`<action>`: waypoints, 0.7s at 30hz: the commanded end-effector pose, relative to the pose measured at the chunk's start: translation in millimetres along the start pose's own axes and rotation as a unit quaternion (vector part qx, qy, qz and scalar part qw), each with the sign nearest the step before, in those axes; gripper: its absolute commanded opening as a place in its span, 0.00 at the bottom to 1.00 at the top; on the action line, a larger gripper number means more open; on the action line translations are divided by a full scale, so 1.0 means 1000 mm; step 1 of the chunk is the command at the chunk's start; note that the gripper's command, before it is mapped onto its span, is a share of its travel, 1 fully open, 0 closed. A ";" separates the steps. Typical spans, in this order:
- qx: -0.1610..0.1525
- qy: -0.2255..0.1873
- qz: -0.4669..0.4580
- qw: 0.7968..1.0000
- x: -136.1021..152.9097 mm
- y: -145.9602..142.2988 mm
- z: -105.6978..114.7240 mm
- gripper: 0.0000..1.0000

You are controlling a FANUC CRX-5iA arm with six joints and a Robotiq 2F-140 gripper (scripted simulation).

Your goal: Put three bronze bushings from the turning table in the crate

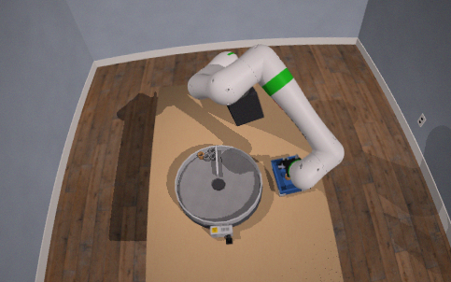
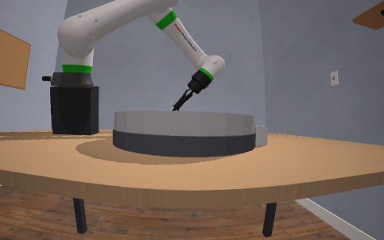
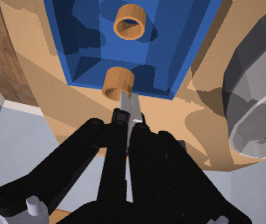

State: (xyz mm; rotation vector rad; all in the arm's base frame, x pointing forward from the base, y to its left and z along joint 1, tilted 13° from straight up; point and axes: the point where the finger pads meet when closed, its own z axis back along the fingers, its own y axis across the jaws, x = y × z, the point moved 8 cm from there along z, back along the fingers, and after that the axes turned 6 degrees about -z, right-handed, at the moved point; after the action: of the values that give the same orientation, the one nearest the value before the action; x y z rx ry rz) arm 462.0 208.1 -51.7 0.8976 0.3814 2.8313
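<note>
On the left, the turning table (image 1: 194,198) (image 2: 184,124) (image 3: 264,102) carried a bronze bushing (image 1: 201,155) beside grey bushings (image 1: 208,156). To the right, the gripper (image 1: 283,165) (image 2: 174,108) (image 3: 127,103) pinched a second bronze bushing (image 3: 119,81) at the crate's (image 1: 280,191) (image 3: 203,30) edge; a third bushing (image 3: 126,16) lay inside.

Round grey turning table (image 1: 194,198) on tan bench (image 1: 185,254). Pale divider (image 1: 217,164) runs from far rim toward dark hub (image 1: 218,184). Left of divider, grey bushings (image 1: 208,154); farther left, bronze bushing (image 1: 201,155). Blue crate (image 1: 282,190) right of table, bronze piece (image 1: 288,178) inside, partly hidden. White arm (image 1: 302,112) reaches over crate; black gripper (image 1: 281,165) above its far part.
</note>
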 end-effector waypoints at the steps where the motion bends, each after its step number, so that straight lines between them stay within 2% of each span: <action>1: 0.000 0.000 0.000 1.000 0.000 0.000 0.000 0.00; 21: 0.000 0.000 0.000 1.000 -0.009 -0.001 -0.011 0.00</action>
State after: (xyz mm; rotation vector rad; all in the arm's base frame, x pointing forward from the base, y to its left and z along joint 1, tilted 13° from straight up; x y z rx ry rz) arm 462.7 205.8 -62.0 0.8976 0.3815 2.8313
